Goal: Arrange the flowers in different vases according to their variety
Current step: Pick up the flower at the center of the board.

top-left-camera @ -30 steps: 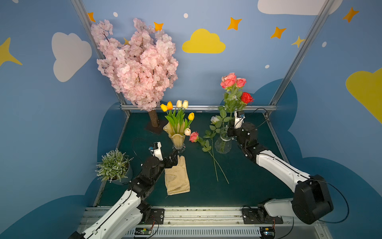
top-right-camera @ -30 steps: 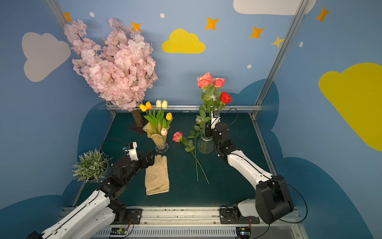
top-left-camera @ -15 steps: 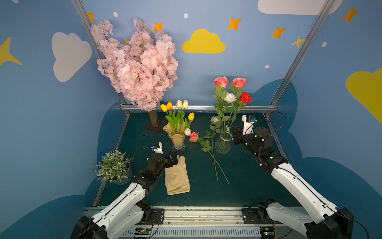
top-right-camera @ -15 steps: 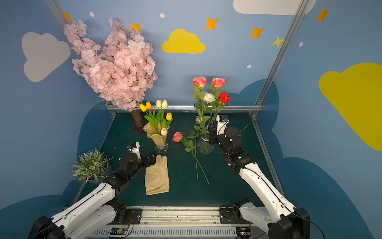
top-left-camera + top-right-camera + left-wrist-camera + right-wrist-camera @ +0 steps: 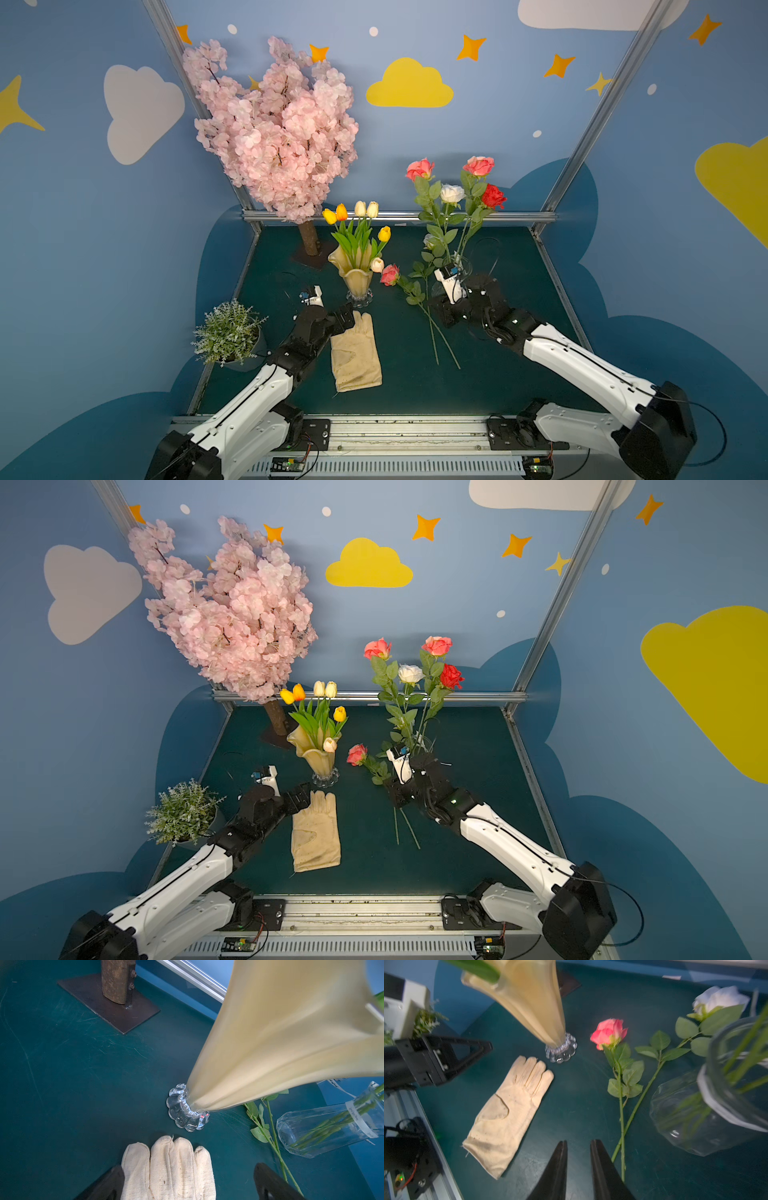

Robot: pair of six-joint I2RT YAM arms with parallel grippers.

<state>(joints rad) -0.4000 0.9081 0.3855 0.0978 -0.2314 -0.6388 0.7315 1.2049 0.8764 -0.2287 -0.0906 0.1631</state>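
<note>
Since our right gripper (image 5: 577,1142) has dropped a pink rose (image 5: 452,193) into the clear vase (image 5: 685,1122) and returned, narrowly parted and empty, we still have two roses (image 5: 609,1032) lying on the worktop (image 5: 581,1095).

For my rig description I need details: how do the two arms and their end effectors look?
The left arm and right arm have white shells, black joints and thin black cables. The left end effector and right end effector each have two black tapering fingers. A white camera box tops each wrist.
</note>
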